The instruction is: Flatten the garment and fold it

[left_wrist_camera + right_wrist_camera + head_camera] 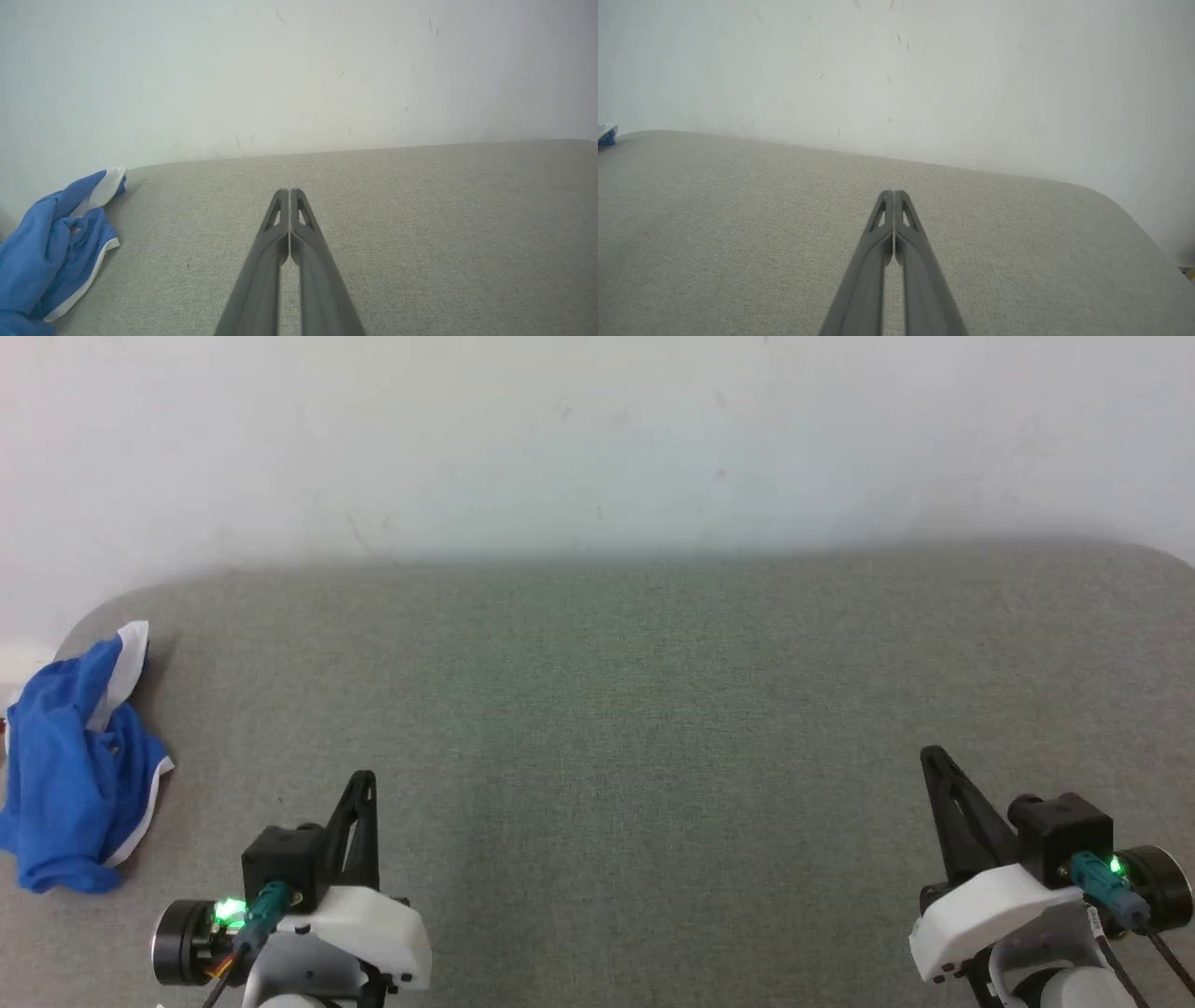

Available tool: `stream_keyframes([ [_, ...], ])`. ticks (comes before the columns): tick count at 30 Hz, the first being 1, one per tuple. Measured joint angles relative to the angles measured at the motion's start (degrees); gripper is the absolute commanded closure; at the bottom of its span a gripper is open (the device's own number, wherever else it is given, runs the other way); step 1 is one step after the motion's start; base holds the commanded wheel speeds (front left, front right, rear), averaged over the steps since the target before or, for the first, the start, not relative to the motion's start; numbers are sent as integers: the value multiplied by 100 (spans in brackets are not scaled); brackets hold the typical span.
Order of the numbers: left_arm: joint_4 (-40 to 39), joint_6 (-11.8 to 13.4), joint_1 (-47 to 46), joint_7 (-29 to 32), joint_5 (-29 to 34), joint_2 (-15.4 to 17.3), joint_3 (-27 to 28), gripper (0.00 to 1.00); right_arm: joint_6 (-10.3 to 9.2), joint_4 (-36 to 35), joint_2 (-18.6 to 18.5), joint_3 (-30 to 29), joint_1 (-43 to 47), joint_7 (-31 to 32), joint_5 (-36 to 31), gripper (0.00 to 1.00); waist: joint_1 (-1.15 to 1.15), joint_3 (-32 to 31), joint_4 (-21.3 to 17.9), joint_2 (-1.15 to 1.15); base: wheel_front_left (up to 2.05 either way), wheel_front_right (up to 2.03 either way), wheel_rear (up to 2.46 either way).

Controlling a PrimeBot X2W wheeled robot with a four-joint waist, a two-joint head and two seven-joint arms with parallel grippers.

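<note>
The garment [70, 765] is a crumpled heap of bright blue cloth with white trim, lying at the far left edge of the grey fabric table [635, 728]. The left wrist view has the garment [51, 252] at its lower left, and a small corner of the garment [606, 134] shows at the left edge of the right wrist view. My left gripper [364, 779] hovers at the lower left, to the right of the heap and apart from it, shut and holding nothing; its tips [289, 191] meet. My right gripper [934, 756] is at the lower right, far from the cloth, shut and holding nothing, tips [894, 191] together.
A pale wall [597, 439] stands right behind the table's far edge. The table has rounded corners at far left [103, 607] and far right [1106, 196]. Wide bare grey surface lies between the two arms.
</note>
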Motion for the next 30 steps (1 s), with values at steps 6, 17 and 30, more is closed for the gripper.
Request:
stream_keyframes([
  [6,0,0,0,0,0,0,0,100,0,0,0,0,0,0,0,100,0,0,0,0,0,0,0],
  [17,0,1,0,0,0,0,0,100,0,0,0,1,0,0,0,100,0,0,0,0,0,0,0],
  [30,0,0,0,0,0,0,0,100,0,0,0,0,0,0,0,100,0,0,0,0,0,0,0],
])
